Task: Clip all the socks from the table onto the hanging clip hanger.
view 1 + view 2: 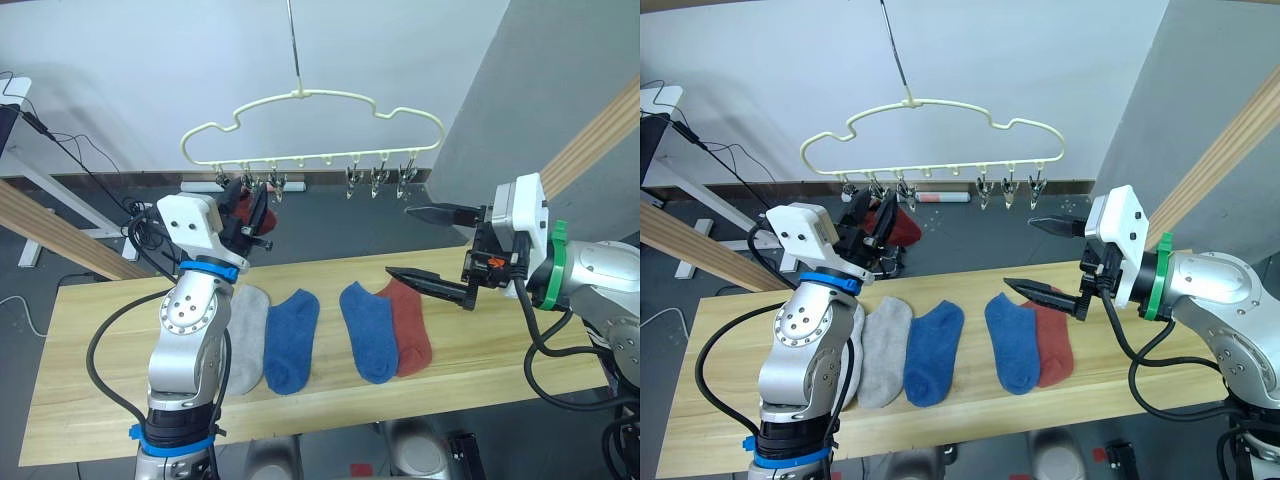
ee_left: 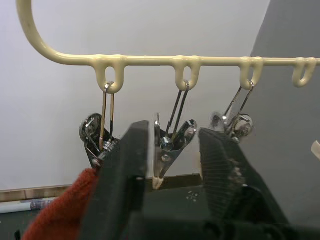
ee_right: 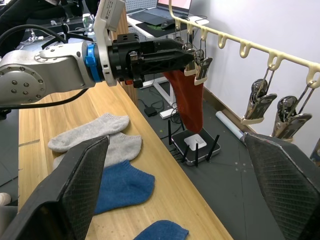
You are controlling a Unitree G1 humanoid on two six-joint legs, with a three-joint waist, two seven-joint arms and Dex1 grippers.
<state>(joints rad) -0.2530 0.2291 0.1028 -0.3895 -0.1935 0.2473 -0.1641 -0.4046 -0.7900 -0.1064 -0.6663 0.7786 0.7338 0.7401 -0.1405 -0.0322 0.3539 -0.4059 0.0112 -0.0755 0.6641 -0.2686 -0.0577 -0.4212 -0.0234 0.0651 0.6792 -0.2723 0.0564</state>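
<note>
The left gripper [image 3: 187, 59] was raised at the clip hanger [image 1: 310, 125], its fingers [image 2: 122, 170] closing around a metal clip [image 2: 167, 150] beside a hanging red sock [image 3: 189, 100]. The right gripper [image 1: 425, 250] hovered spread wide above the table [image 1: 90, 400], where grey [image 1: 883, 345], blue [image 1: 936, 350] and red socks [image 1: 412, 325] lay in a row.

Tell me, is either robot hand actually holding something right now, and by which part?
The right gripper is open and holds nothing. The left gripper is up at the clip hanger beside the hanging rust-red sock; its fingers are closing around a metal clip but not yet gripping it.
</note>
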